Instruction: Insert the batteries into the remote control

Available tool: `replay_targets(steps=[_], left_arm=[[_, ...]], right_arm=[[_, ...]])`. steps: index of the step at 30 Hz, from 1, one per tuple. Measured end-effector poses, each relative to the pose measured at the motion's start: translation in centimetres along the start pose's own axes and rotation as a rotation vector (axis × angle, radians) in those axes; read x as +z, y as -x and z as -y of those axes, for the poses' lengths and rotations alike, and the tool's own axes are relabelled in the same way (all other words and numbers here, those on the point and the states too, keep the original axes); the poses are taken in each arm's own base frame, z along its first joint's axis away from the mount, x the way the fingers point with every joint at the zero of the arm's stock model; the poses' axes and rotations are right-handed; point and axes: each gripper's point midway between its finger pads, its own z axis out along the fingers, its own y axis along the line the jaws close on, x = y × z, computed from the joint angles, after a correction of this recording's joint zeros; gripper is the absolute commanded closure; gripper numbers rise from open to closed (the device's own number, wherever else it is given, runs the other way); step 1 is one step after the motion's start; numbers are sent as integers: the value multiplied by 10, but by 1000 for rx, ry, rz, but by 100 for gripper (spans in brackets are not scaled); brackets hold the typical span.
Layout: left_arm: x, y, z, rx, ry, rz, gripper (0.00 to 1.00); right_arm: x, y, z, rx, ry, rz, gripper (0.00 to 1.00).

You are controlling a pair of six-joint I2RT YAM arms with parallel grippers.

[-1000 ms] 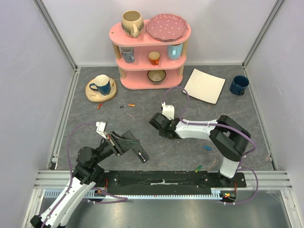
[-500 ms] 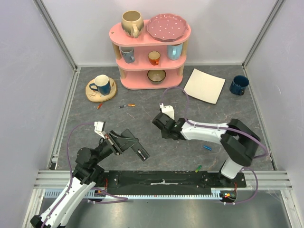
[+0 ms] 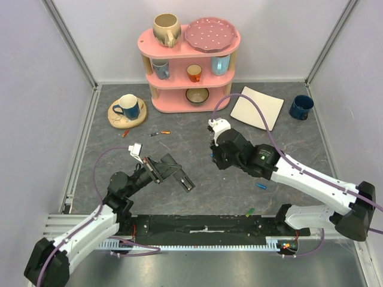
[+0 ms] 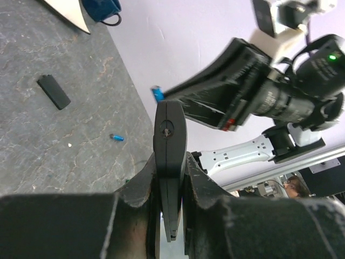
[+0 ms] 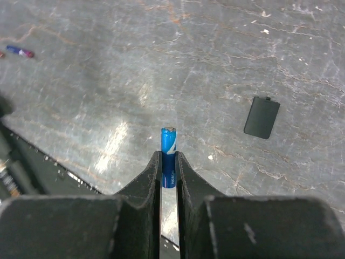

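Grey marbled tabletop (image 3: 119, 161). Top view: left gripper (image 3: 173, 172) lower left of centre, clamped on slim black plastic remote control (image 3: 187, 182). Right gripper (image 3: 214, 158) mid-frame, grip not readable here. Loose blue cylindrical battery (image 3: 261, 186) lies right of centre.

Left wrist: remote end-on at centre, pinched tight between both fingers (image 4: 199, 178).

Right wrist: fingers (image 5: 145, 181) nearly closed on second blue battery (image 5: 168, 143), tip protruding. Flat black cover (image 5: 262, 117) on the table at right.
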Motion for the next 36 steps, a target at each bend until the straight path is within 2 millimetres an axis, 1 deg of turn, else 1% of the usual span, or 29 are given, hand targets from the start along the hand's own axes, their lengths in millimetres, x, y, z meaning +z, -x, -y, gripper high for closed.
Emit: replay_targets(steps=[5, 7, 9, 12, 21, 24, 29, 33, 36], left_arm=[[10, 0, -13, -11, 26, -6, 98], [12, 0, -16, -13, 30, -3, 98], [15, 2, -19, -13, 35, 3, 98], [18, 3, -22, -15, 37, 11, 98], [22, 4, -22, -23, 20, 16, 98], [23, 3, -22, -28, 17, 12, 98], [24, 3, -21, -31, 11, 14, 98], [24, 5, -18, -30, -1, 18, 98], [24, 4, -20, -33, 7, 16, 98]], right_arm=[[-26, -2, -9, -91, 112, -12, 100], [-34, -1, -15, -116, 155, -22, 100], [-39, 0, -25, -136, 215, -30, 100], [-43, -4, -35, -154, 281, -51, 100], [-32, -27, -62, -194, 378, -149, 100], [-29, -30, -70, -203, 391, -160, 100], [-24, -31, -82, -200, 399, -152, 100], [-19, -30, -89, -186, 399, -146, 100], [-14, -30, -93, -178, 397, -149, 100]])
